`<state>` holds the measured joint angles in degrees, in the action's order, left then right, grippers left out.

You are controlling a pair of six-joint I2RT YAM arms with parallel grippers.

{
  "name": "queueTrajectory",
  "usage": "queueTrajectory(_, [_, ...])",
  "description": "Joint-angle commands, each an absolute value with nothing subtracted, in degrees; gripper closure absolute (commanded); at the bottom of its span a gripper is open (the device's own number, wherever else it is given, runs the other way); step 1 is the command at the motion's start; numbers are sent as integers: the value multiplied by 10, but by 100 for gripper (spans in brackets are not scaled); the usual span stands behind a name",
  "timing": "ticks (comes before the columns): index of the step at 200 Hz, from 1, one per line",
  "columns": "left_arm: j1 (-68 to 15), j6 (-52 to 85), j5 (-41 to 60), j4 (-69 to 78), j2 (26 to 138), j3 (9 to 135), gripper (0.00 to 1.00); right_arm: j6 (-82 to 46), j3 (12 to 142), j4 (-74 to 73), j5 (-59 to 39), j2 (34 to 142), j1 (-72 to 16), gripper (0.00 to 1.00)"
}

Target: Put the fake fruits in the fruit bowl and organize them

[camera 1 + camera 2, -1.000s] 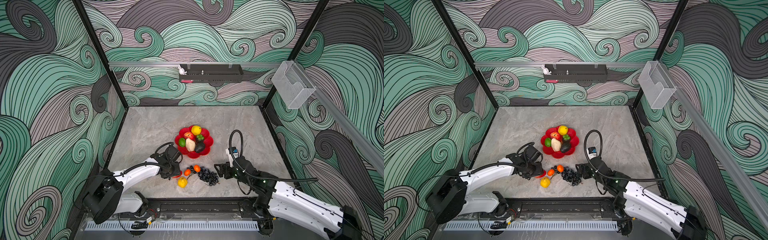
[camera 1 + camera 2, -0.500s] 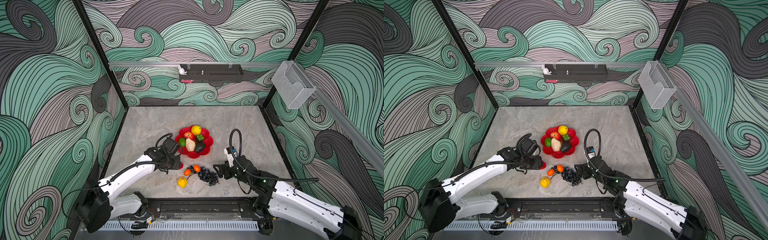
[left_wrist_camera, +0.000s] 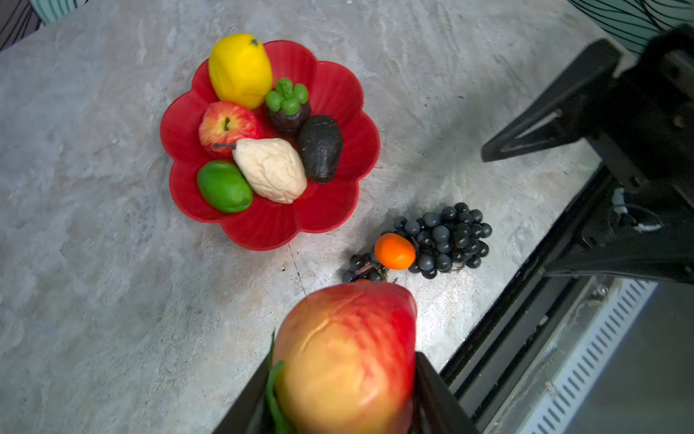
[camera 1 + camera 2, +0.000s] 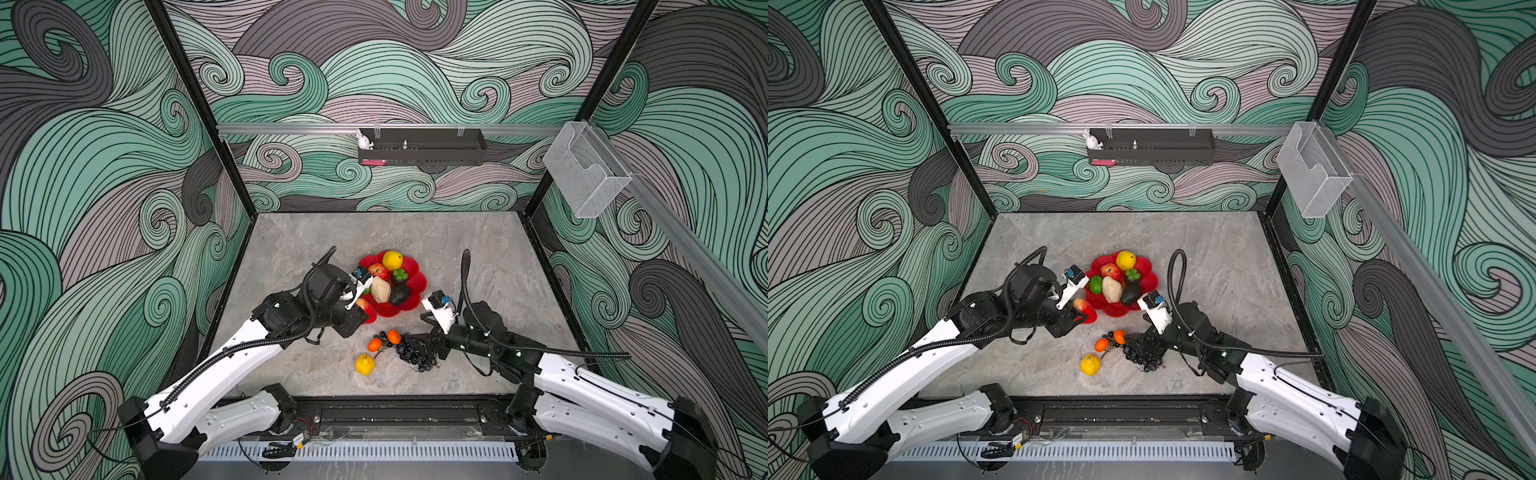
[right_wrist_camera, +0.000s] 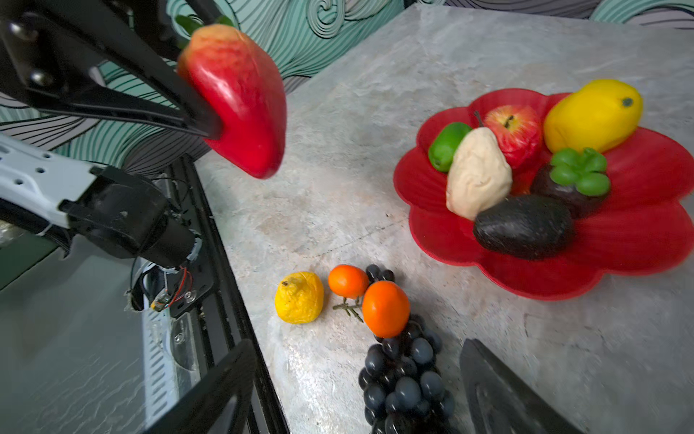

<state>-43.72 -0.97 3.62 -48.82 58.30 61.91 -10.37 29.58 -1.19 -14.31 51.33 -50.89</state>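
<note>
Presently the left claw is clenched on a red and yellow plastic peach, with its black fingers on either side of the fruit, holding it clear of the grey marbled desk. In both top views the peach sits at the near-left edge of the glossy red flower-shaped fruit bowl; whether it is over the rim or just beside it I cannot tell. Six fruits lie in the bowl. A large yellow plastic lemon is at the far side, with a red plastic apple and a dark mangosteen with a green cap beside it. A cream plastic pear lies in the middle, between a black avocado and a green plastic lime on the bowl's left. On the desk just in front of the bowl lies a dark plastic grape bunch, with a small orange tangerine and a second orange tangerine against its stem end. A small wrinkled yellow lemon lies just beside them. The right claw is released, its fingers spread wide and well above the grape bunch, which lies below them unpinched.
</note>
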Motion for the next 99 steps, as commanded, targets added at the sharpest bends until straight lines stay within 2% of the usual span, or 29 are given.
queueTrajectory(1, [-458,-97,59,-482,578,641,56,-70,304,-70,-198,521,-514,15])
queueTrajectory(34, [-487,-133,73,-456,592,642,57,-60,305,-83,-225,539,-519,16])
queueTrajectory(99, [-520,-179,109,-434,620,645,57,-49,313,-99,-258,572,-542,31])
